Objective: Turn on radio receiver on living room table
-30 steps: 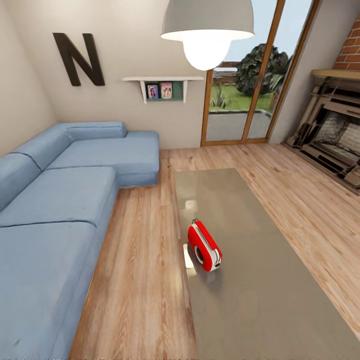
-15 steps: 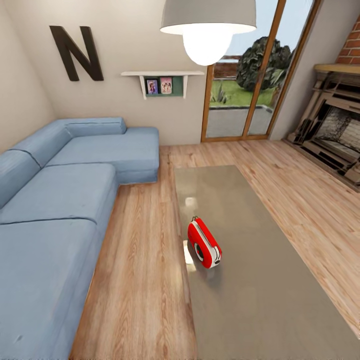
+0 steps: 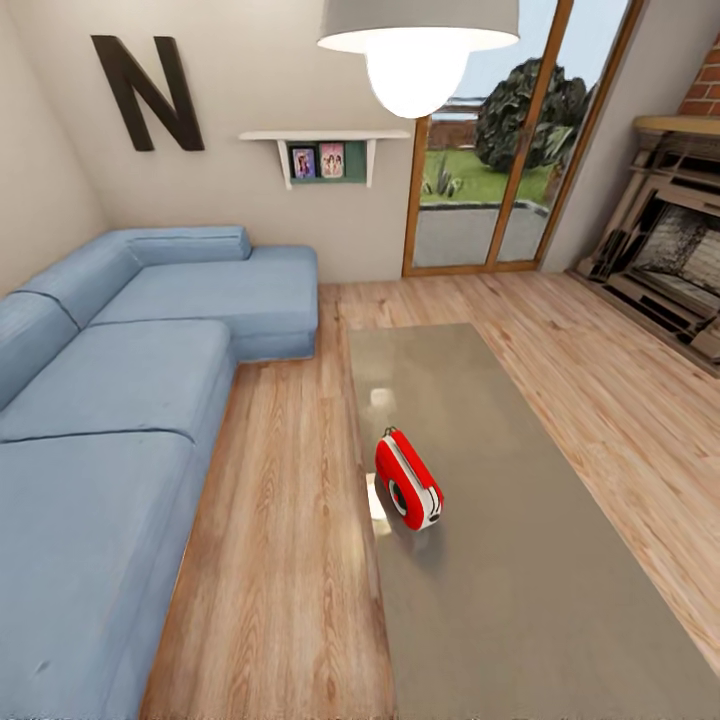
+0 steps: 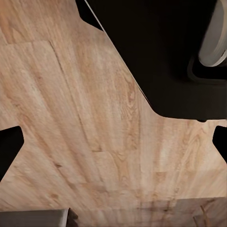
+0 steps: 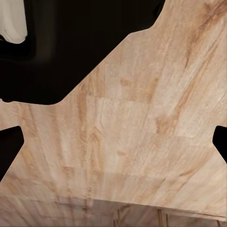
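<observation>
The red radio receiver (image 3: 408,492) with white trim stands upright near the left long edge of the grey-beige table (image 3: 520,590), its round dark dial facing the sofa and its thin handle on top. In the left wrist view my left gripper (image 4: 113,151) is open, dark fingertips (image 4: 8,149) at both picture edges, above bare wood floor. My right gripper (image 5: 113,151) is likewise open over floor planks, with nothing between its fingers. Neither gripper is near the radio.
A blue sectional sofa (image 3: 110,400) runs along the left, with a strip of wood floor (image 3: 280,520) between it and the table. A white pendant lamp (image 3: 415,50) hangs ahead. Glass doors (image 3: 500,150) stand at the back and a brick fireplace (image 3: 670,250) at the right.
The whole head view has shifted slightly: wall letter, shelf and doors sit a bit higher and the table's far end too, so the camera has moved. The radio stays put.
</observation>
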You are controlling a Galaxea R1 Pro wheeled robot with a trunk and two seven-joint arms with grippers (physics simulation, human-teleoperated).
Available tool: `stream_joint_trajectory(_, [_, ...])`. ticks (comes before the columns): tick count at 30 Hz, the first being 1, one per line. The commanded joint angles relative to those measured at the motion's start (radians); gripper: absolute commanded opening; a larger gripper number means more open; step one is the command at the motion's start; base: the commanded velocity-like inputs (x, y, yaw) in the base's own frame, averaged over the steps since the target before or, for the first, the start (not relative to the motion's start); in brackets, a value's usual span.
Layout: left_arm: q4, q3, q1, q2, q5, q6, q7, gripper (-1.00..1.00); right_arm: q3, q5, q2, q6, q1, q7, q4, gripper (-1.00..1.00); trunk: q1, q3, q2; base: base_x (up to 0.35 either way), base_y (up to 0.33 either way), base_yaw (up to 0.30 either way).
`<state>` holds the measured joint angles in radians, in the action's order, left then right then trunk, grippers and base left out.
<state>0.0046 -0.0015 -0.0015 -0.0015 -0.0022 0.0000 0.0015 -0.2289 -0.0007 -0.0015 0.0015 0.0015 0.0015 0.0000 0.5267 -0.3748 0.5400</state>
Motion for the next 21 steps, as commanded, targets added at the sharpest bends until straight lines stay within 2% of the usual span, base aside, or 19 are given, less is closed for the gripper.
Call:
stream_joint_trajectory(1, [0.000, 0.000, 0.000, 0.000, 0.000, 0.000, 0.000, 1.00, 0.000, 0.000, 0.000, 0.000, 0.000, 0.000, 0.000, 1.00, 0.000, -0.002, 0.000, 0.000, 0.000, 0.000])
stream_joint_trajectory(21, [0.000, 0.000, 0.000, 0.000, 0.000, 0.000, 0.000, 1.00, 0.000, 0.000, 0.000, 0.000, 0.000, 0.000, 0.000, 1.00, 0.000, -0.034, 0.000, 0.000, 0.000, 0.000])
